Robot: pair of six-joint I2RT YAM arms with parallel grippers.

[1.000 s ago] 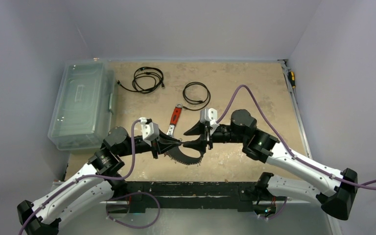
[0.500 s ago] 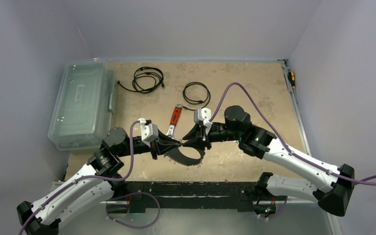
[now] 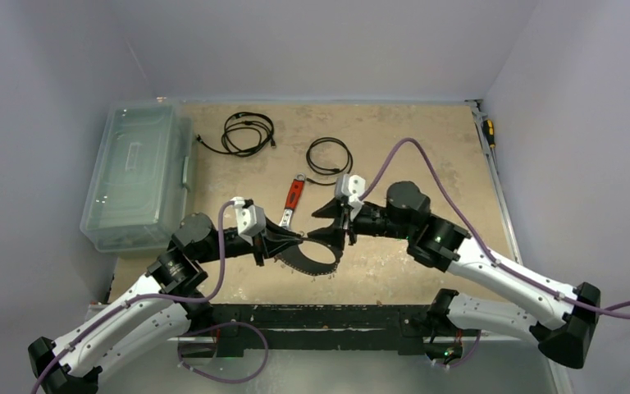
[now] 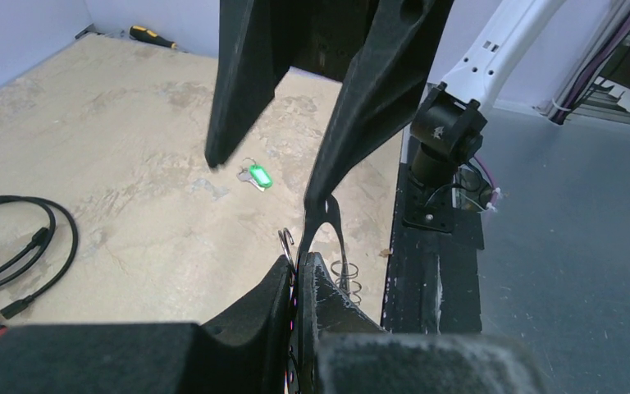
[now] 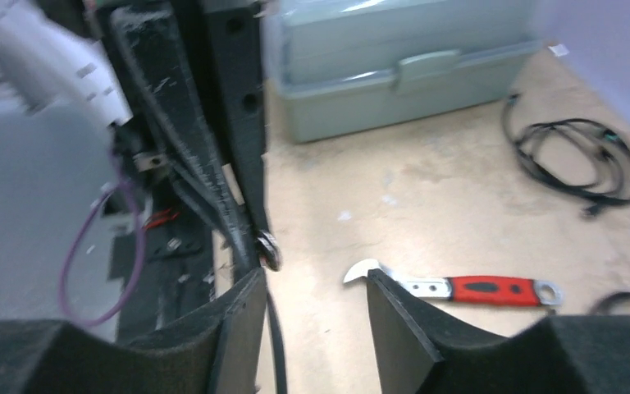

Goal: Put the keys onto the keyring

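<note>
The keyring [image 4: 284, 240] is showing as a large black loop poking out of the left gripper [image 4: 299, 263], which is clenching it above the near edge of the worktop [image 3: 426, 148]; the rest is hiding behind the fingers. The right gripper [image 5: 312, 283] is hovering just beside, jaws parted, grasping nothing. The green-headed key [image 4: 256, 176] is lying on the worktop below. The clear lidded box [image 3: 135, 176] is sitting at the left edge, its contents too hazy to tell.

Two cables [image 3: 230, 139] [image 3: 308, 156]; one wrench [image 3: 294, 195], box [image 3: 135, 176], green key [image 4: 256, 176]
</note>
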